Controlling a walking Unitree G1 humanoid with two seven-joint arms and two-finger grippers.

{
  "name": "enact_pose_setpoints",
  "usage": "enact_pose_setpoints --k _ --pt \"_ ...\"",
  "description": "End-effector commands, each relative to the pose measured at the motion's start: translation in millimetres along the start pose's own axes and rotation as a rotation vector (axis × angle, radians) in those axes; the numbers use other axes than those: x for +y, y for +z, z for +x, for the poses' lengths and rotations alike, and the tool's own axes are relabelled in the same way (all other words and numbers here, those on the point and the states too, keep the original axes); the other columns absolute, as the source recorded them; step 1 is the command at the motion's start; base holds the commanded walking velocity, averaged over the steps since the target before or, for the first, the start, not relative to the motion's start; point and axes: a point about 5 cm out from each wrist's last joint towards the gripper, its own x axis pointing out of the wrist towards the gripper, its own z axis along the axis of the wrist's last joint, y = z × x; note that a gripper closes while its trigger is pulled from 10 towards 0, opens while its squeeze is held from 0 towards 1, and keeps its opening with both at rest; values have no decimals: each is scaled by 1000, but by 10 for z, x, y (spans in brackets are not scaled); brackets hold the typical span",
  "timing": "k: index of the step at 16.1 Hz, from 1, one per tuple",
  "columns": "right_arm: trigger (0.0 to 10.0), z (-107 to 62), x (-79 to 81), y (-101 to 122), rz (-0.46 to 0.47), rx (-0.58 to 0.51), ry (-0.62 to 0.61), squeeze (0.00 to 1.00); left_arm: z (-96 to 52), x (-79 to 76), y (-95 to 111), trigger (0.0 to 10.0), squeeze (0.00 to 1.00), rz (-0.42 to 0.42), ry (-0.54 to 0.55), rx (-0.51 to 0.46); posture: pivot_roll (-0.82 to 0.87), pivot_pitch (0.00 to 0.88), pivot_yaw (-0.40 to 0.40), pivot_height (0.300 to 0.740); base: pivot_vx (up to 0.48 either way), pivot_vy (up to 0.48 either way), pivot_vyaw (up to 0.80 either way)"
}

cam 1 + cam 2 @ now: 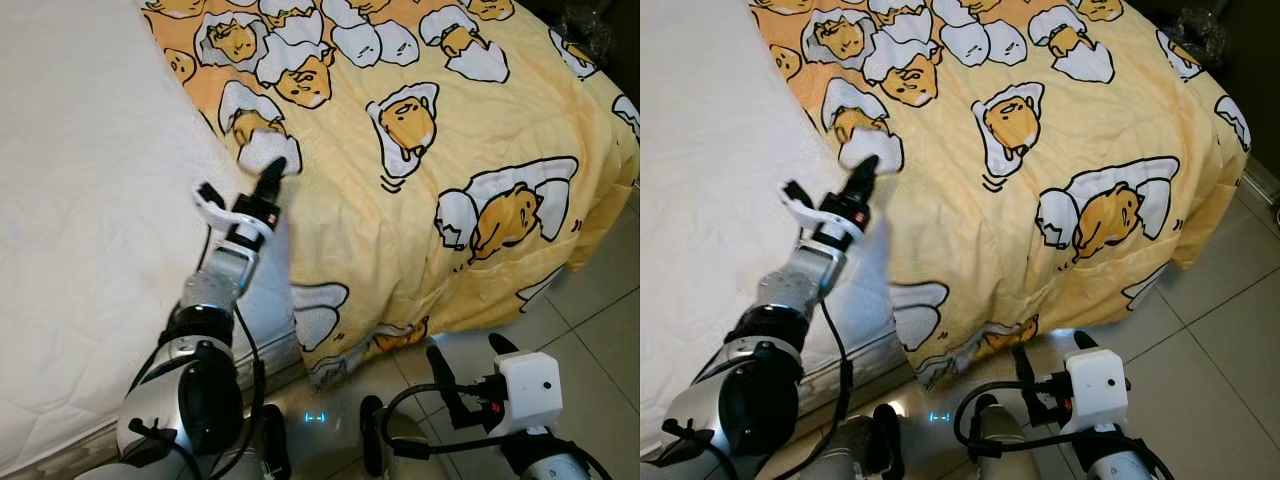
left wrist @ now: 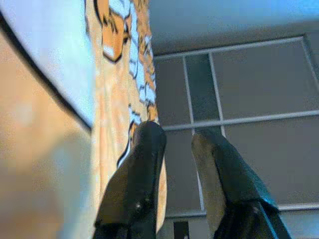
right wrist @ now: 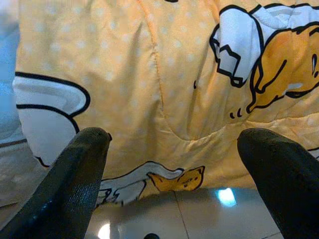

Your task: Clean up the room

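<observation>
The left pincer [image 1: 277, 168] reaches up over the bed's side and hovers above the yellow blanket [image 1: 450, 120] near its edge, where the printed cover gives way to the bare white mattress [image 1: 80, 180]. Its tips are over a white eggshell printed on the blanket. In the left wrist view the two fingers [image 2: 144, 164] stand slightly apart with the blanket lying below and beyond them, so they neither grip the cloth nor touch it. The placement suggests tidying the bed (probably drawing the blanket across the uncovered mattress).

The right pincer [image 3: 174, 144] hangs low by the tiled floor [image 1: 590, 330], fingers wide apart and empty, facing the blanket's draped side, likely waiting in reserve.
</observation>
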Motion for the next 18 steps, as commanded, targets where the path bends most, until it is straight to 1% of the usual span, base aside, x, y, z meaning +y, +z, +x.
enact_pose_setpoints --k 1,3,4,5,6,7,8,9,10,11,12,13,14,15,16,17,18 --pt "10000 -25 -15 -74 16 42 -1 0 -39 23 61 0 0 -8 15 -19 -293 266 21 740 0 0 0" --pt "10000 -22 -14 -74 17 42 2 0 -66 34 128 0 0 40 24 -10 -290 266 21 740 0 0 0" --pt "10000 -18 -12 -74 17 41 3 0 -103 109 116 0 0 195 98 53 -289 267 19 740 0 0 0" --pt "10000 -19 -12 -74 16 41 4 0 -136 202 71 8157 0 398 206 141 -288 270 17 740 0 0 0" --pt "10000 -19 -12 -74 16 41 4 0 -136 202 71 8157 0 398 206 141 -288 270 17 740 0 0 0" --pt "10000 -22 -8 -75 16 42 6 0 -178 286 35 10000 0 636 289 225 -287 272 15 740 0 0 0" --pt "10000 -25 -5 -77 17 43 7 0 -207 329 14 10000 0 793 326 274 -287 272 15 740 0 0 0" --pt "10000 -40 5 -75 17 46 11 0 -236 390 6 10000 0 884 386 303 -299 286 8 740 0 0 0" --pt "10000 -55 13 -73 17 48 13 0 -254 428 15 10000 0 906 431 305 -305 289 8 740 0 0 0" --pt "10000 -80 21 -72 15 52 16 0 -282 474 62 10000 0 920 502 289 -316 291 8 740 0 0 0" --pt "10000 -100 10 -80 14 58 12 0 -294 484 113 10000 0 953 537 268 -319 293 10 740 0 0 0" --pt "10000 -138 -7 -99 10 68 5 0 -334 494 276 10000 0 1086 624 189 -326 286 15 740 0 0 0" --pt "10000 -143 -7 -102 9 69 4 0 -348 498 308 10000 0 1113 638 178 -328 282 17 740 0 0 0" --pt "10000 -142 -16 -101 9 68 0 0 -395 542 316 10000 0 1123 667 198 -325 278 19 740 0 0 0" --pt "10000 -136 -16 -98 9 67 -1 0 -429 590 242 10000 0 1117 664 246 -324 276 19 740 0 0 0" --pt "10000 -133 -11 -95 9 66 0 0 -433 604 184 10000 0 1113 651 275 -324 276 18 740 0 0 0" --pt "10000 -128 2 -95 9 68 6 0 -417 618 0 10000 0 1086 601 350 -324 276 18 740 0 0 0"
